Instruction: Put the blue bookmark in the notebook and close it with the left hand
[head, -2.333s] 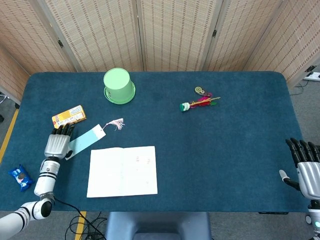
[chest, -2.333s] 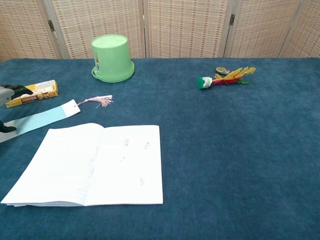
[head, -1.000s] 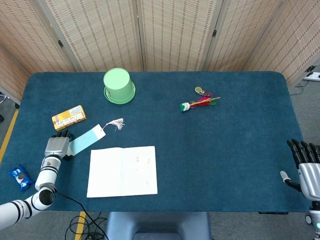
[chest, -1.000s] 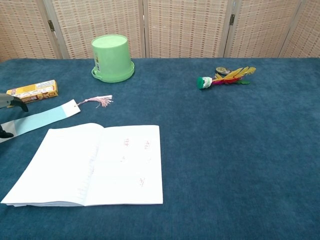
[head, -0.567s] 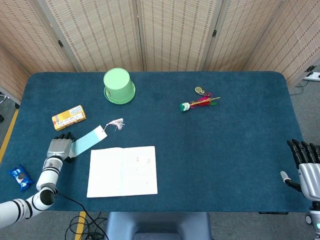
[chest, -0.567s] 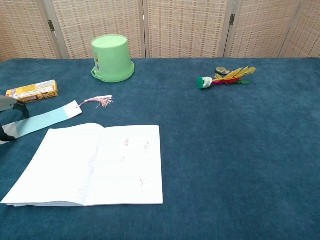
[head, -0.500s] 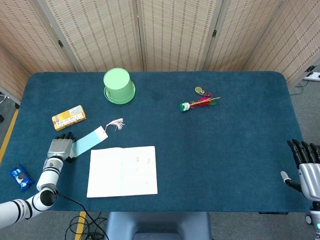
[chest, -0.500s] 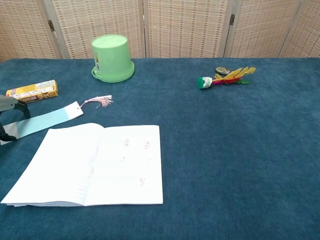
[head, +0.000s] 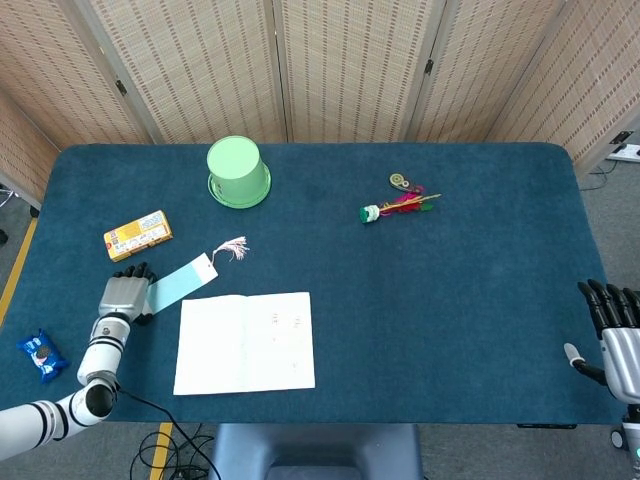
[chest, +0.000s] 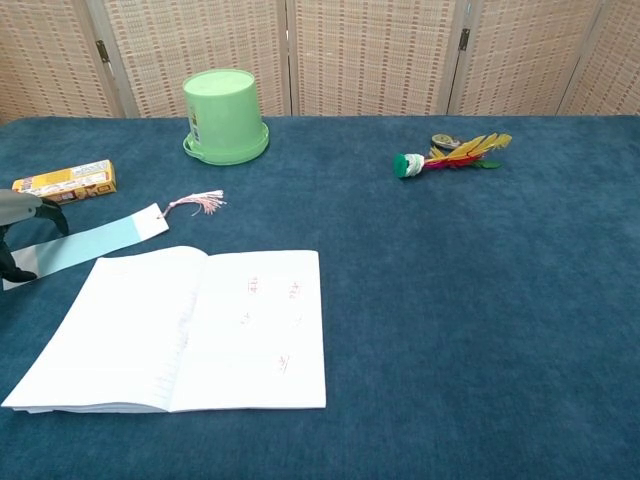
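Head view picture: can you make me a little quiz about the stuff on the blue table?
1. True or false: the notebook lies open.
2. Which hand touches the blue bookmark? A) left hand B) right hand
3. Fill in: the green bucket stands ____ side up.

Key: 1 true; 2 A; 3 bottom.
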